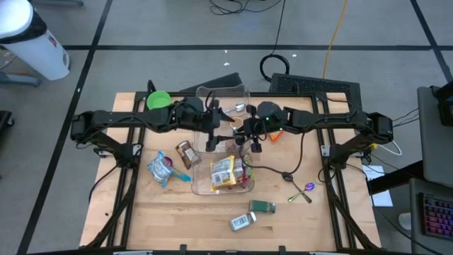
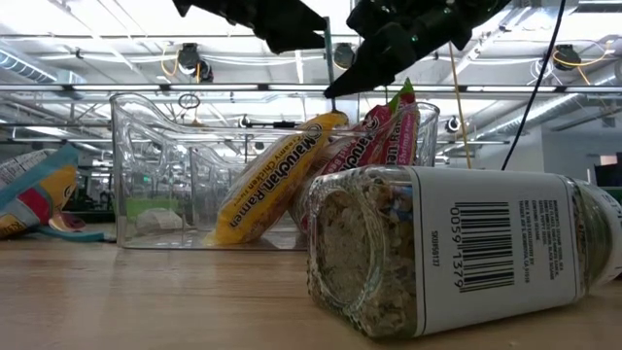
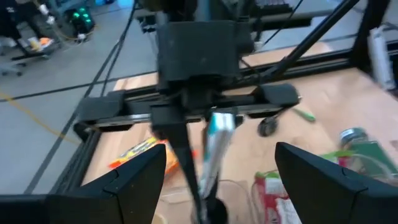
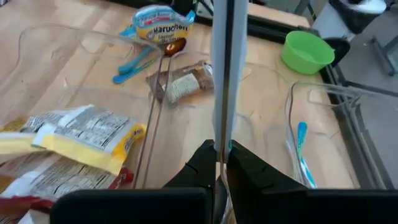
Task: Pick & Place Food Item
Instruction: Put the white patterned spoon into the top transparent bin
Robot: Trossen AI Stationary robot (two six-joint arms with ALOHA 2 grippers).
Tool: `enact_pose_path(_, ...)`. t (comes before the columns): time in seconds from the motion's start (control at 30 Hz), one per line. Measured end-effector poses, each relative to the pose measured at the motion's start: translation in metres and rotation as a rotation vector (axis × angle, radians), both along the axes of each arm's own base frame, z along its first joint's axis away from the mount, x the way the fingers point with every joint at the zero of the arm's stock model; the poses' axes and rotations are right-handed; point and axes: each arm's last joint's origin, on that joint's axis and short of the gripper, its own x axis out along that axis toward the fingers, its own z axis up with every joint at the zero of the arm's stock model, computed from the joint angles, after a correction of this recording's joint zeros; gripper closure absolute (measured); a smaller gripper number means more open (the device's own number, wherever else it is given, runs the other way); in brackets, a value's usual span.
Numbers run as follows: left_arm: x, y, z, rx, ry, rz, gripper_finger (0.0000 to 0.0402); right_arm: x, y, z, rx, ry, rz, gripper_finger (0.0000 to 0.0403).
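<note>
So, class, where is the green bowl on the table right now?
In the high view the green bowl sits near the table's far left corner, beside the left arm and left of the far clear bin.

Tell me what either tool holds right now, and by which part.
Right tool pinches a thin silvery packet by its lower edge. Left tool is open, holding nothing.

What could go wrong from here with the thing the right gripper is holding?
1. The right gripper pinches the thin silvery item by one edge; it could slip or swing.
2. The open left gripper sits close by, so the arms might collide.
3. Ramen packets leaning in the clear bin could block a drop.
</note>
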Motion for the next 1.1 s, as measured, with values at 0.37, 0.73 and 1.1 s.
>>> enact_pose_path(0.37, 0.0012, -0.0003, 0.0037, -0.014, -0.040, -0.013, 0.0092, 0.0021, -0.0003, 0.0041, -0.021, -0.047, 0.006, 0.0393)
enact_pose_path(0.73, 0.0015, 0.0012, 0.0051, -0.014, -0.053, 0.043, 0.0144, 0.0030, -0.0005, 0.0059, -0.032, -0.067, 0.010, 0.0393)
enact_pose_path(1.1, 0.0015, 0.0016, 0.0061, -0.022, -0.059, 0.074, 0.0333, 0.0041, 0.0003, 0.0085, -0.019, -0.099, 0.047, 0.0393)
